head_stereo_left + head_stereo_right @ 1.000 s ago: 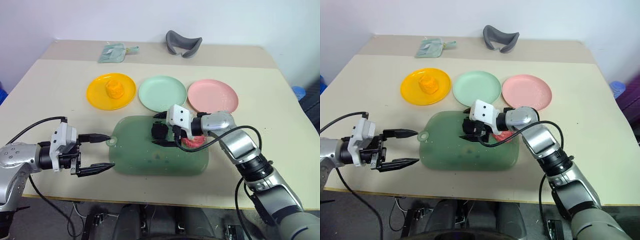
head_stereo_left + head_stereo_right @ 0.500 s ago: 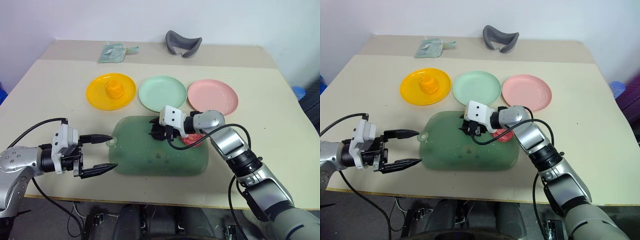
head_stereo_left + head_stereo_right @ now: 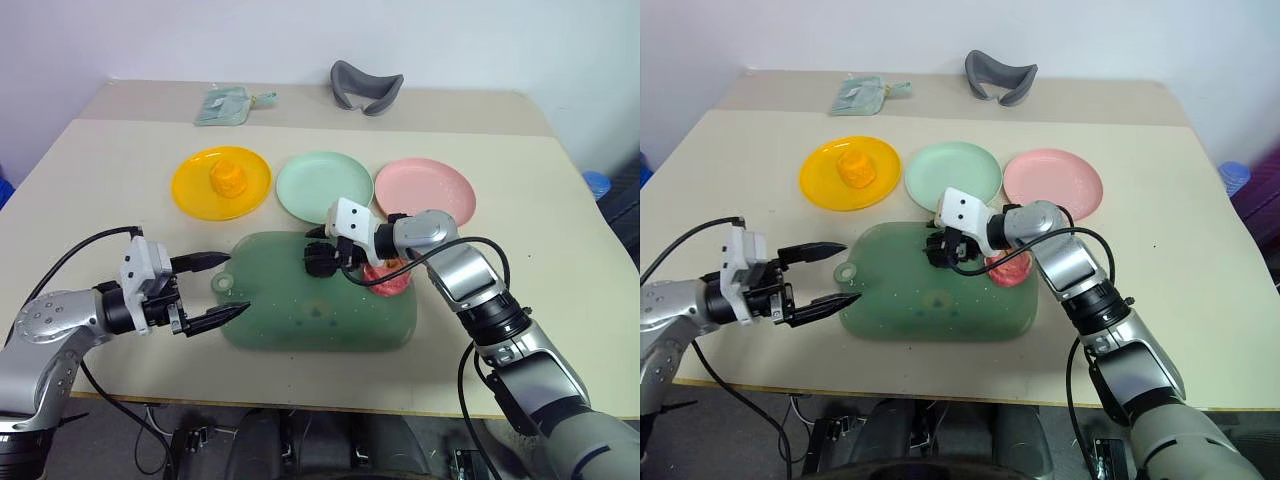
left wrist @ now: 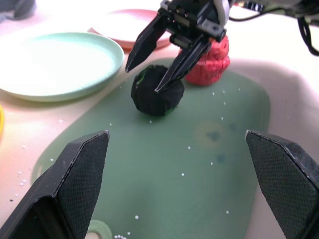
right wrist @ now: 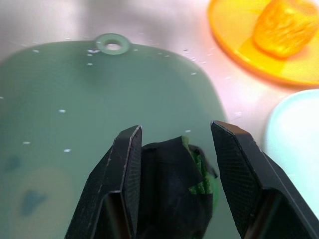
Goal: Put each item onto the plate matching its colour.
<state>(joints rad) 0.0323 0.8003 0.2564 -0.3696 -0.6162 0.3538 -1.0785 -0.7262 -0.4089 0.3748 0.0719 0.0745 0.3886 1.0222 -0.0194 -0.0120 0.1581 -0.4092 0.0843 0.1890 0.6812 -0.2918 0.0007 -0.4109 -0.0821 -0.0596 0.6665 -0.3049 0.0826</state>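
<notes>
My right gripper (image 3: 322, 258) is partly shut around the blackish dark-green knobbly lump (image 4: 157, 92) over the back part of the translucent green tray (image 3: 300, 320); the lump (image 5: 172, 184) sits between both fingers, low on the tray. Just beyond the gripper on the tray is the pink-red knobbly lump (image 4: 208, 67), partly hidden by that arm. The yellow-orange lump (image 3: 228, 178) lies on the yellow plate (image 3: 195, 190). The mint green plate (image 3: 324, 186) and the pink plate (image 3: 425, 190) hold nothing. My left gripper (image 3: 237, 283) stands open at the tray's left end.
A grey curved cushion (image 3: 367, 85) and a pale green packet (image 3: 228, 104) lie at the table's back. The three plates stand in a row just behind the tray. Black cables trail from both wrists.
My right gripper, open around the dark lump a second ago, has partly shut around it. My left gripper has swung right, its open fingers now over the tray's left end.
</notes>
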